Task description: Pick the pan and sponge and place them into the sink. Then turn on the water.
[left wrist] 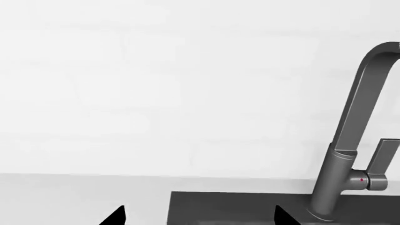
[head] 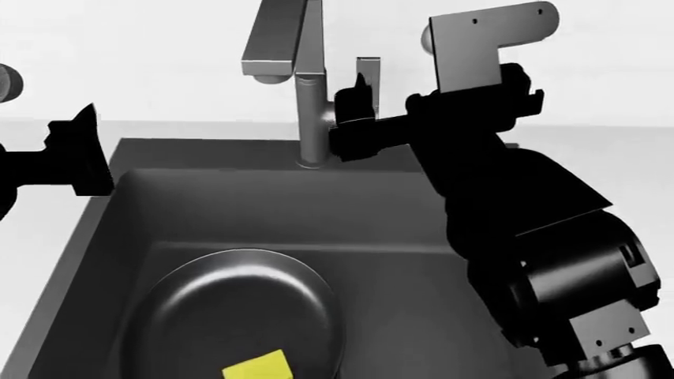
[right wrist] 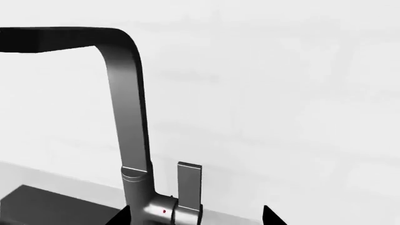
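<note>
The dark grey pan lies in the sink at its near left, with the yellow sponge resting inside the pan. At the sink's back rim stands the tall grey faucet. My right gripper is open, its fingers on either side of the faucet's base and upright side lever, apart from both. My left gripper hangs open and empty over the sink's left rim. No water stream shows from the spout.
A pale counter surrounds the sink, with a white tiled wall right behind the faucet. My right arm reaches over the sink's right half.
</note>
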`<state>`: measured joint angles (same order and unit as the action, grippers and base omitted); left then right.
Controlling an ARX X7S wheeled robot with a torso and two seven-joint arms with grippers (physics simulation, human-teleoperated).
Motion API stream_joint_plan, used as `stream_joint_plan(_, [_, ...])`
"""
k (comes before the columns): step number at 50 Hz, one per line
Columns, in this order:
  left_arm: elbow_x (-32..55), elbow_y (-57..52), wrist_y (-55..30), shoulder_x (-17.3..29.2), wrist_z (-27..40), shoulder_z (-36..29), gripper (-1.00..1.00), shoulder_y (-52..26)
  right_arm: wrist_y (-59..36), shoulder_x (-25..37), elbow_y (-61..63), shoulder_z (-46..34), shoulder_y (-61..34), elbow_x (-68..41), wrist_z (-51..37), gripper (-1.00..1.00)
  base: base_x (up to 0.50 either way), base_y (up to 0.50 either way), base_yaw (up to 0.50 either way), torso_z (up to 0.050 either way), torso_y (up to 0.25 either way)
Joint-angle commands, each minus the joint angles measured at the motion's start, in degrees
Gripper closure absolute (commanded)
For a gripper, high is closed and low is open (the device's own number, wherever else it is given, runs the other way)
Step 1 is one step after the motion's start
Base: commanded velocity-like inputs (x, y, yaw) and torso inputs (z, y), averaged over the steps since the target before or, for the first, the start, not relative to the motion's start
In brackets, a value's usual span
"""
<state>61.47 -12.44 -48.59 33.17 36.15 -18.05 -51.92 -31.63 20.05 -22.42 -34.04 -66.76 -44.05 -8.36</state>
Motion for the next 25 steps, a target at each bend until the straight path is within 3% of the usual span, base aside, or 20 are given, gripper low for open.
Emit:
stream_joint_plan(1, [-0.86, -0.53, 0.07, -1.71, 1.61, -0.11, -1.0, -0.5, 0.05, -0.6, -1.56, 0.24, -1.44, 0.63, 1.11, -1.0, 0.0, 0.0, 0.0, 0.004, -0.158])
stream_joint_plan(15, [0.91, -2.12, -2.56, -2.95, 5.22, 0.1, -1.0, -4.59, -0.36, -2.05, -4.73, -0.38, -6.63, 1.39, 2.86, -1.0, 0.0, 0.0, 0.0, 0.004, -0.149])
stream_joint_plan(25, [0.33, -1.91, -2.36, -3.76, 5.8, -0.61, -1.0, -4.7, -0.36, -3.07, -7.26, -0.73, -9.51, 1.89, 4.01, -1.0, 0.0, 0.0, 0.0, 0.003, -0.068])
